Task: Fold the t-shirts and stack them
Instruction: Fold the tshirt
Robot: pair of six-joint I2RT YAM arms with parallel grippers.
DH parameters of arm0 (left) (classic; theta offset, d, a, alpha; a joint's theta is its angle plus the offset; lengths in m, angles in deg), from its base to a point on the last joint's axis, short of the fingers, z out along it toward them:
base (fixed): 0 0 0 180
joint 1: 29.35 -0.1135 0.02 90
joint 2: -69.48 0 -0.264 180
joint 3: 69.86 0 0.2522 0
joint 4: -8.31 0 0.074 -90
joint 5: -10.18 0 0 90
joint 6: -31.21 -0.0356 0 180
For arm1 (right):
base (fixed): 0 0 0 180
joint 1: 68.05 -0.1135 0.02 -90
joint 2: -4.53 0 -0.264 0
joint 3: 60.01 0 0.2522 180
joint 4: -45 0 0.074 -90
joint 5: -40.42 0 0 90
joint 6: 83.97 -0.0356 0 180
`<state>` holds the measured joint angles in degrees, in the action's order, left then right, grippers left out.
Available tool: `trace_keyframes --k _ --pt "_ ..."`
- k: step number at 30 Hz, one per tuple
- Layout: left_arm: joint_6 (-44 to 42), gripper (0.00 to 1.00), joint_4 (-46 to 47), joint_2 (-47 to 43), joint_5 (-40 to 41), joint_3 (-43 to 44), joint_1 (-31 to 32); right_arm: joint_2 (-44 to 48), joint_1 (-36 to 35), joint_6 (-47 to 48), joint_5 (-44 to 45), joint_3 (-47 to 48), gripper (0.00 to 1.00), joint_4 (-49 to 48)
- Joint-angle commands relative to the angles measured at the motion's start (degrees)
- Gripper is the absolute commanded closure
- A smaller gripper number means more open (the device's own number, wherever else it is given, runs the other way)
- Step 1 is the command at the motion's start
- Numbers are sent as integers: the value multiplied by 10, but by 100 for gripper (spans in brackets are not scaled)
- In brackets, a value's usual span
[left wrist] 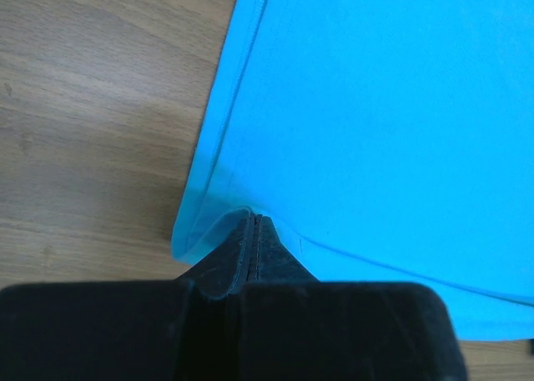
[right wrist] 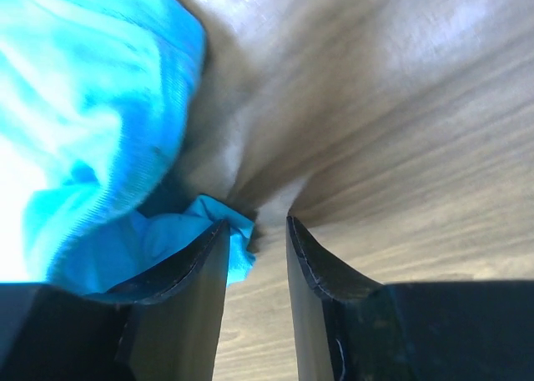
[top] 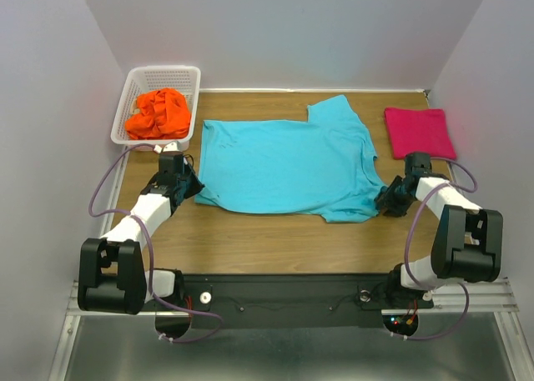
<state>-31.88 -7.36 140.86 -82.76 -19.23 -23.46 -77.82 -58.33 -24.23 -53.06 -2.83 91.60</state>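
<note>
The turquoise t-shirt [top: 284,160] lies spread flat in the middle of the wooden table [top: 250,239], with one sleeve pointing toward the top of the overhead frame. The left gripper [top: 193,189] sits at the shirt's lower left corner and the right gripper [top: 385,202] at its lower right corner, both low over the table.

In the left wrist view the left gripper [left wrist: 254,218] has its fingers pressed together on the hem of the turquoise t-shirt [left wrist: 375,122]. The cloth edge arches up over the fingertips at the lower centre, and the shirt fills the upper right of the frame.

In the right wrist view the right gripper [right wrist: 257,223] stands partly open, with bare wood showing in the gap. The bunched turquoise t-shirt [right wrist: 92,122] lies to the left of the frame, and a small fold of it touches the tip of the left-hand finger [right wrist: 188,268].

The orange t-shirt [top: 158,112] is crumpled in the white basket [top: 163,68] at upper left. The magenta t-shirt [top: 419,131] lies folded at upper right.
</note>
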Motion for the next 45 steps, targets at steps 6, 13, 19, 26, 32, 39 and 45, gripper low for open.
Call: trace_keyframes --k 6,13,19,26,32,39,45 --pt "-8 100 31 -16 -10 -4 -2 42 1 -16 -72 32 61 -38" --pt "-8 100 31 -17 -13 -6 -2 35 -2 -23 -105 45 61 -38" --pt "-8 100 32 -16 -15 -6 -3 0 -35 -30 -130 68 61 -54" --pt "-8 100 32 -19 -17 -6 -3 -25 -79 -58 -145 141 56 -70" --pt "-8 100 32 -19 -19 -6 -3 -25 -79 -10 -20 156 54 -22" --pt "-8 100 32 -24 -19 -7 -3 56 -66 -1 140 106 61 28" --pt "-8 100 32 -22 -21 -6 -3 46 -56 -12 138 69 62 59"
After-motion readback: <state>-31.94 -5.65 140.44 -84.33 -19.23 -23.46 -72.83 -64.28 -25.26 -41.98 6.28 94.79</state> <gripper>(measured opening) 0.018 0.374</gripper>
